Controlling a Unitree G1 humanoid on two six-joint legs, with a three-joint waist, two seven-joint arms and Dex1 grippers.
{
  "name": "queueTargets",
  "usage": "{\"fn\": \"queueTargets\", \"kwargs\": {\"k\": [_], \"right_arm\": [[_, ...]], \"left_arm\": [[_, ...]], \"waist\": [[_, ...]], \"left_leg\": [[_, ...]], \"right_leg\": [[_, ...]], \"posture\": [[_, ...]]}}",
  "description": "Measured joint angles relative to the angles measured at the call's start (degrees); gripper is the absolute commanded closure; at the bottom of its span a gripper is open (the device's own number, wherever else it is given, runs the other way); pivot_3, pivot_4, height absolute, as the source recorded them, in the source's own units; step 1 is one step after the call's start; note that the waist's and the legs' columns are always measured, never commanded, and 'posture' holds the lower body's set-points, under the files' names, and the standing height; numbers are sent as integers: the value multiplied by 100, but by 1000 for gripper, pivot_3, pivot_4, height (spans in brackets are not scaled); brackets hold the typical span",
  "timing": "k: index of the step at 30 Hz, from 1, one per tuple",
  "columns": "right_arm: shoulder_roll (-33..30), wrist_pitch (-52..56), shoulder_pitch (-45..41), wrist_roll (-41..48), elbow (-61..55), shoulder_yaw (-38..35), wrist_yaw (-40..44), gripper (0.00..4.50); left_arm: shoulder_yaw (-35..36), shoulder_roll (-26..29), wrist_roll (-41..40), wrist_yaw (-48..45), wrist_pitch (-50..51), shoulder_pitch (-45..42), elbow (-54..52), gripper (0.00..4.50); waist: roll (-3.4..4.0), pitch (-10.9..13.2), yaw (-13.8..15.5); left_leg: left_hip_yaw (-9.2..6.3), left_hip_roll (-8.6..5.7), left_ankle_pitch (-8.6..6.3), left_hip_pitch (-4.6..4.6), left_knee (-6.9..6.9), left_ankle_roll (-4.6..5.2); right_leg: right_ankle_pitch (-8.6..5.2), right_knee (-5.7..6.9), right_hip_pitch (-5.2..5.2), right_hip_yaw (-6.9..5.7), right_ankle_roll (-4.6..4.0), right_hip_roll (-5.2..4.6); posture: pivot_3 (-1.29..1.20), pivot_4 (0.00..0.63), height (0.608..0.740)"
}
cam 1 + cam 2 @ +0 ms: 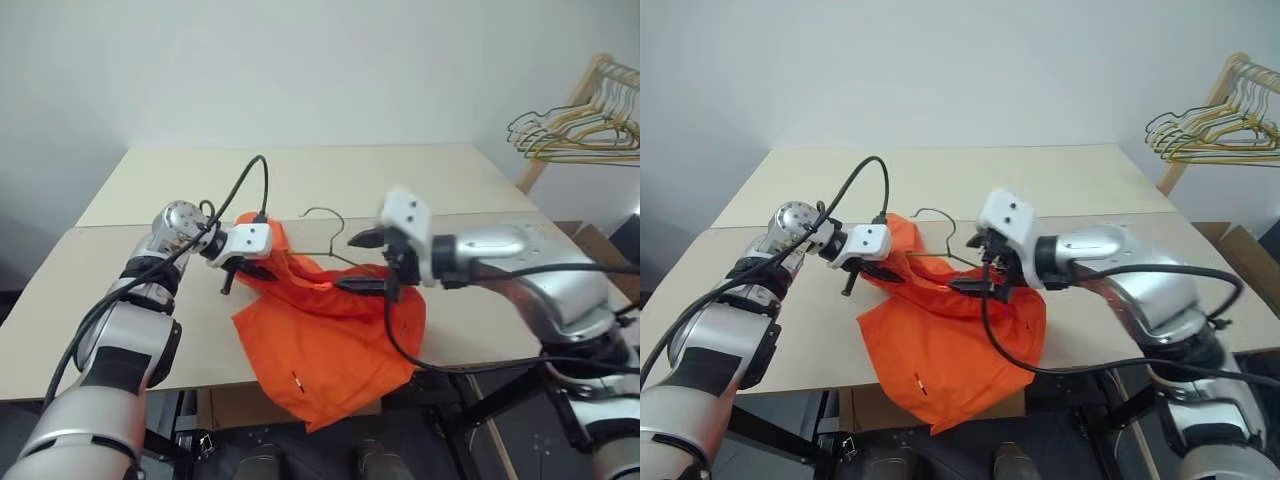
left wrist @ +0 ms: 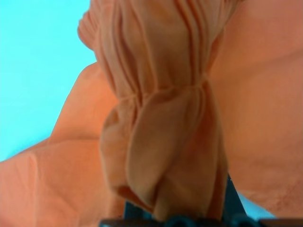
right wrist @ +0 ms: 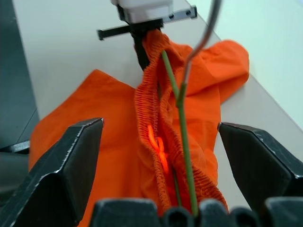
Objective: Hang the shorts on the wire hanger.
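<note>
Holding: the left gripper point(image 1: 243, 268) is clamped on a bunch of the gathered waistband of the shorts point(image 1: 325, 345), lifting that end just above the table point(image 1: 330, 180).
Left wrist view: pleated orange fabric is pinched between the left fingers, with folds fanning out above the pinch.
Right gripper: the right gripper point(image 3: 161, 165) has its two black fingers point(image 3: 61, 165) spread wide, one on each side of the waistband, and grips nothing.
Right gripper place: it hovers over the middle of the shorts, pointing toward the left gripper, which faces it from the far end of the waistband.
Shorts: bright orange, crumpled, lying near the front edge of the table; the lower part droops over that edge.
Waistband: the ruffled elastic band runs in a raised ridge from the left gripper toward the right gripper.
Wire hanger: the wire hanger point(image 3: 182, 113) is thin and greenish; its hook point(image 1: 325, 215) sticks up above the shorts between the two grippers.
Hanger and shorts: one straight arm of the wire passes down along the waistband opening and into the fabric; how far it reaches inside is hidden by folds.
Table: pale beige, made of two surfaces joined by a seam behind the shorts.
Background: a wooden rack point(image 1: 575, 100) with bunched yellowish and green hangers point(image 1: 580, 135) stands well apart at the far right.
</note>
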Motion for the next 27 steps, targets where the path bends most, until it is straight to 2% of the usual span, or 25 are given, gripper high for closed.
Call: {"fn": "queueTargets", "kwargs": {"k": [2,12,16,19,27], "right_arm": [[138,16,-190,-135,250,170,2,925],[365,-67,-339,-439,780,260,316,4446],[413,-242,-338,-548,784,268,464,4477],[400,-454,-319,-668,792,268,555,4500],[43,-813,-32,-848,867,249,863,4500]], "left_arm": [[3,-11,0,-1,-2,0,3,4500],[75,3,-1,-12,-4,0,3,4500],[145,48,-18,-48,-14,0,3,4500],[352,43,-183,-275,132,-1,3,3678],[733,204,-783,-778,615,-177,-150,1059]], "waist": [[0,0,17],[0,0,35],[0,0,33],[0,0,34],[0,0,44]], "left_leg": [[-2,-1,-1,-7,1,1],[-5,1,-2,-6,2,3],[-5,2,-1,-2,4,3],[-5,3,-1,-2,5,2],[-6,0,-1,-3,3,3]], "right_leg": [[1,-1,-2,-1,1,1],[1,4,-3,-4,2,4],[1,10,-2,-4,1,6],[1,10,-2,-4,1,6],[0,5,-1,-4,2,4]], "posture": [[-1,0,740],[32,0,740],[37,0,740],[37,0,740],[47,0,740]]}}
